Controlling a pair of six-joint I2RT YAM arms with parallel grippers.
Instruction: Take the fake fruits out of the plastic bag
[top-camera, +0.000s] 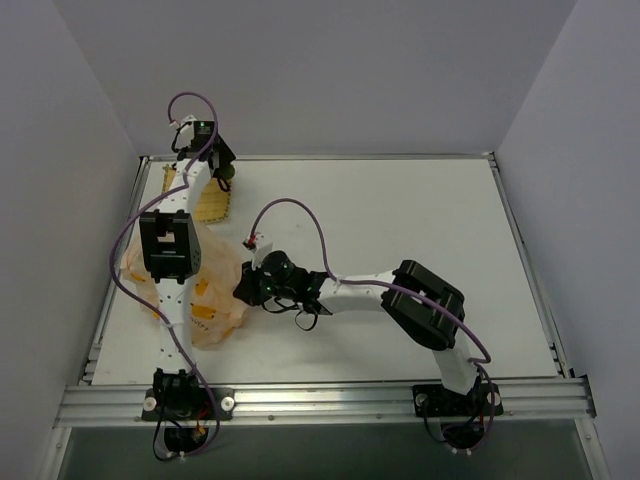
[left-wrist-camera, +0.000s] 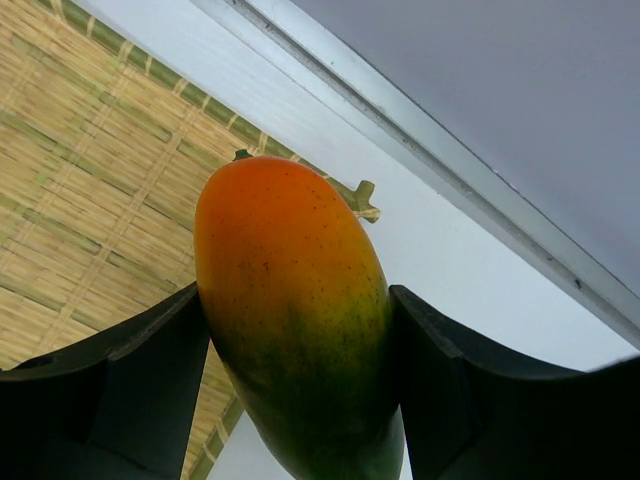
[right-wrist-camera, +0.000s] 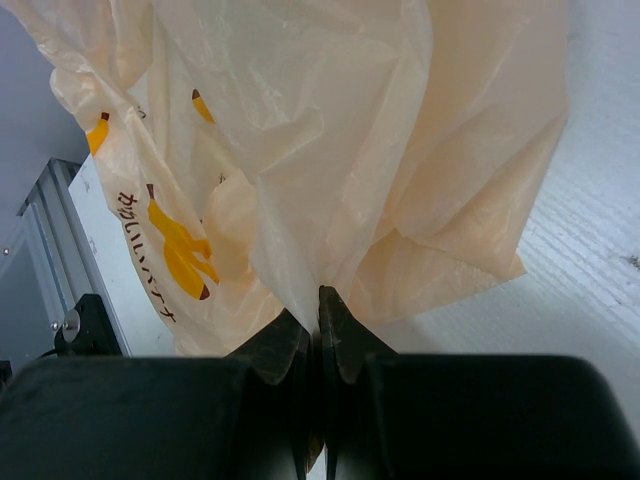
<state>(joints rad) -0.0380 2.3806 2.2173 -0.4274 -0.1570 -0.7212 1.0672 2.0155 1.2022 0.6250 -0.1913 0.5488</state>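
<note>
My left gripper (left-wrist-camera: 298, 340) is shut on the green-and-orange mango-like fake fruit (left-wrist-camera: 290, 300) and holds it over the far edge of the yellow woven mat (left-wrist-camera: 90, 200); in the top view this gripper (top-camera: 222, 172) is at the table's far left. My right gripper (right-wrist-camera: 318, 305) is shut on a fold of the pale peach plastic bag (right-wrist-camera: 330, 150) with yellow printed marks. In the top view the bag (top-camera: 205, 290) lies at the left under the left arm, with the right gripper (top-camera: 245, 283) at its right edge. The two round yellow-green fruits are hidden.
The yellow woven mat (top-camera: 205, 198) lies at the far left of the white table (top-camera: 400, 220). A metal rail (left-wrist-camera: 470, 190) and grey walls bound the table's far edge. The left arm's link (top-camera: 168, 248) hangs over the bag.
</note>
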